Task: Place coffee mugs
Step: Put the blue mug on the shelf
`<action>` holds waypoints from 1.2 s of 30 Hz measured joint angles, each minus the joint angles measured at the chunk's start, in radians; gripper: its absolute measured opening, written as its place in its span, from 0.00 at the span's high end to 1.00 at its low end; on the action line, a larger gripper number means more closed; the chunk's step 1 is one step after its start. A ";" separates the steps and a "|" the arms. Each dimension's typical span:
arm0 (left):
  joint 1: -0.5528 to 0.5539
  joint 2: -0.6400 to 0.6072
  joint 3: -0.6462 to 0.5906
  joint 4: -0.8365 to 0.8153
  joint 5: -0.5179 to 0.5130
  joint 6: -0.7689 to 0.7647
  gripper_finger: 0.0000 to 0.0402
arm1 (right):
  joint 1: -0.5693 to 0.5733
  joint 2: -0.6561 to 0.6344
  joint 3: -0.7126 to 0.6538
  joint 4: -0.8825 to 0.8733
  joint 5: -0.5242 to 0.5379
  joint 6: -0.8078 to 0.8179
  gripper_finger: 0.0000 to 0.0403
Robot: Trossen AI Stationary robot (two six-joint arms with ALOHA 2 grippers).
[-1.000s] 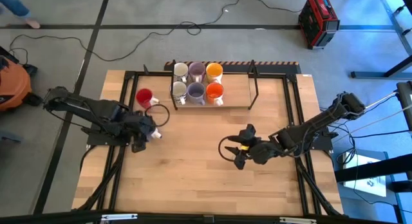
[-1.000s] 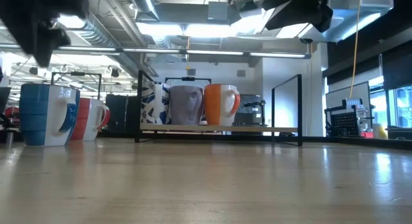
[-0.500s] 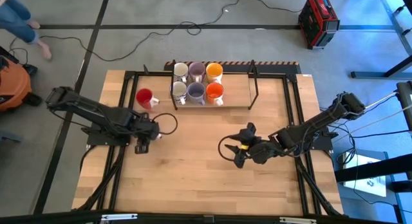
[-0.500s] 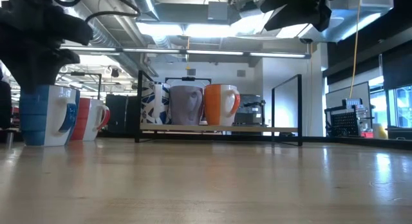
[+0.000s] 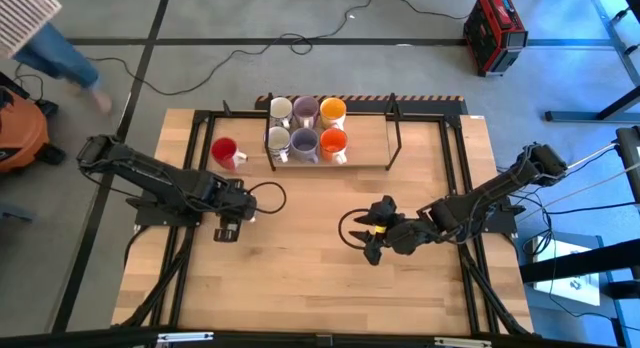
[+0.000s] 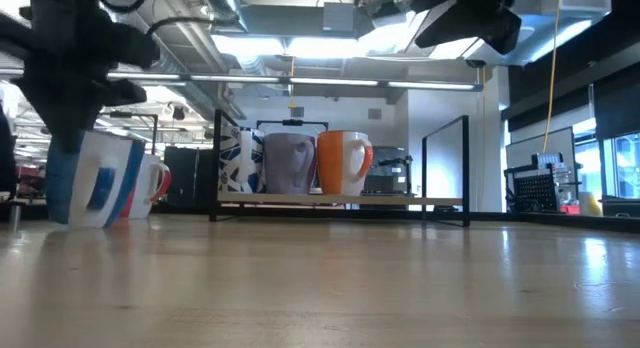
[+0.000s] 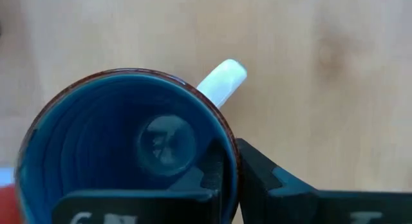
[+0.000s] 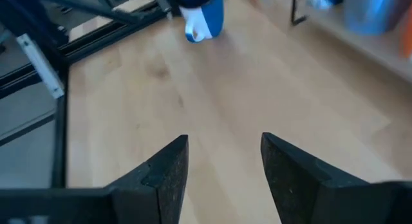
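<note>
High view: the left claw (image 5: 232, 210), left of centre on the bench (image 5: 300, 278), covers the blue mug; the red mug (image 5: 223, 151) stands beside the rack (image 5: 370, 166) holding six mugs. The right claw (image 5: 372, 238) waits right of centre.

Low view: the blue mug (image 6: 95, 178) tilts at far left, so I judge a lift is beginning; next comes carrying it to the middle of the bench, in front of the rack, and letting go there.

Left wrist view: fingers (image 7: 257, 179) pinch the blue mug's rim.

Right wrist view: the right claw's jaws stand apart, empty.

No writing is readable.
</note>
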 joint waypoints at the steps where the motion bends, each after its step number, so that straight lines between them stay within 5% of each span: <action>1: -0.001 0.006 0.016 0.010 0.020 0.000 0.96 | 0.004 0.000 0.000 -0.001 -0.020 0.011 0.55; 4: -0.003 0.021 0.079 0.018 0.043 0.000 0.96 | 0.028 0.007 0.000 -0.001 -0.026 0.014 0.55; 12: -0.002 0.186 0.293 0.033 0.013 0.018 0.96 | 0.147 0.034 0.000 -0.004 0.159 0.046 0.55; 26: 0.004 0.630 0.681 0.126 -0.019 0.157 0.96 | 0.243 0.195 0.000 -0.048 0.188 0.259 0.55; 36: 0.004 0.809 0.837 0.123 0.021 0.195 0.96 | 0.324 0.281 0.000 -0.054 0.267 0.442 0.55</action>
